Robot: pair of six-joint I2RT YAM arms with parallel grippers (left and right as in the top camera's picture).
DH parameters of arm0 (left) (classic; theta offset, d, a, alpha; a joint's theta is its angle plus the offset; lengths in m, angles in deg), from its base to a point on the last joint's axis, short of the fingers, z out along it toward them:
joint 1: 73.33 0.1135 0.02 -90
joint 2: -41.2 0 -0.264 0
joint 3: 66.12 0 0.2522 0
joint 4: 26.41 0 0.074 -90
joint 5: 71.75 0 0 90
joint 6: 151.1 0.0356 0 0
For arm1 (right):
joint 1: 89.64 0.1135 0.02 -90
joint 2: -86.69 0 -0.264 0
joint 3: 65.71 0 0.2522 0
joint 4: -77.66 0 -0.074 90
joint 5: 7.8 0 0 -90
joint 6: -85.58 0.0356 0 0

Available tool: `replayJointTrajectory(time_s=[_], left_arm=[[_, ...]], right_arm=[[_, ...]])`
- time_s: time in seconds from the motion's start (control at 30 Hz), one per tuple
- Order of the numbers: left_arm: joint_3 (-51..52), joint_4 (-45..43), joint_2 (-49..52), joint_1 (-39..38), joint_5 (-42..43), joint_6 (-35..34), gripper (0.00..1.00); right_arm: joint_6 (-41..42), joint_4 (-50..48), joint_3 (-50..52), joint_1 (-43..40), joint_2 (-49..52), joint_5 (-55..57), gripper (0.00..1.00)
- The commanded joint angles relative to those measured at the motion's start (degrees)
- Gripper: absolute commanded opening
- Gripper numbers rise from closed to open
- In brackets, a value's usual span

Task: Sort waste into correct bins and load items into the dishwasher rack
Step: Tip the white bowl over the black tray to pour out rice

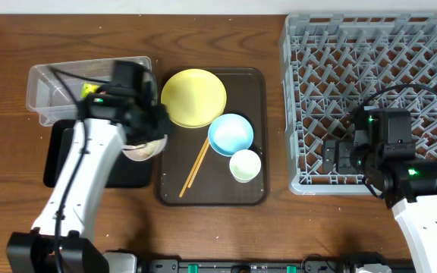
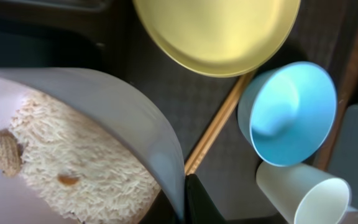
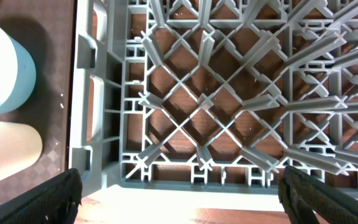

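Observation:
My left gripper (image 1: 152,135) is shut on the rim of the white bowl (image 1: 138,150) and holds it tilted at the right edge of the black tray (image 1: 61,161). In the left wrist view (image 2: 183,194) the bowl (image 2: 135,118) holds white rice scraps (image 2: 79,162) and a brown bit. The clear tub (image 1: 48,85) holds the green-and-yellow wrapper (image 1: 91,89). Yellow plate (image 1: 194,97), blue bowl (image 1: 231,133), white cup (image 1: 245,165) and chopsticks (image 1: 197,163) lie on the brown tray. My right gripper (image 1: 338,156) is open and empty over the front left corner of the grey rack (image 1: 370,68).
The brown serving tray (image 1: 258,91) sits between the bins and the rack. The right wrist view shows the open jaws (image 3: 185,199) above the rack's front wall (image 3: 197,168), with the blue bowl (image 3: 5,68) and cup (image 3: 8,155) at the left.

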Motion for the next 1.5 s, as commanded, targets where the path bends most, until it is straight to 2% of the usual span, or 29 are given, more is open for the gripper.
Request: replayJointTrajectory(time_s=[0.0,0.37,0.57,0.77,0.93,1.47], left_arm=[[0.8,0.3,0.0,7.1,12.7,7.5,0.06],[6.8,-0.1,3.1,28.8,47.6,23.3,0.06],[8.6,-0.1,9.6,36.2,61.0,27.0,0.06],[8.7,-0.1,16.6,40.5,71.2,27.0,0.06],[8.7,1.2,20.0,42.5,71.5,23.7,0.06],[8.7,2.4,20.7,43.3,71.5,23.8,0.06]], right_arm=[[0.5,0.3,-1.1,-0.9,-0.3,0.2,0.99],[0.5,0.5,-1.1,-0.9,-0.3,0.2,0.99],[0.5,0.5,-1.1,-0.9,-0.3,0.1,0.99],[0.5,0.5,-1.1,-0.9,-0.3,0.2,0.99],[0.5,0.5,-1.1,-0.9,-0.3,0.2,0.99],[0.5,0.5,-1.1,-0.9,-0.3,0.2,0.99]])
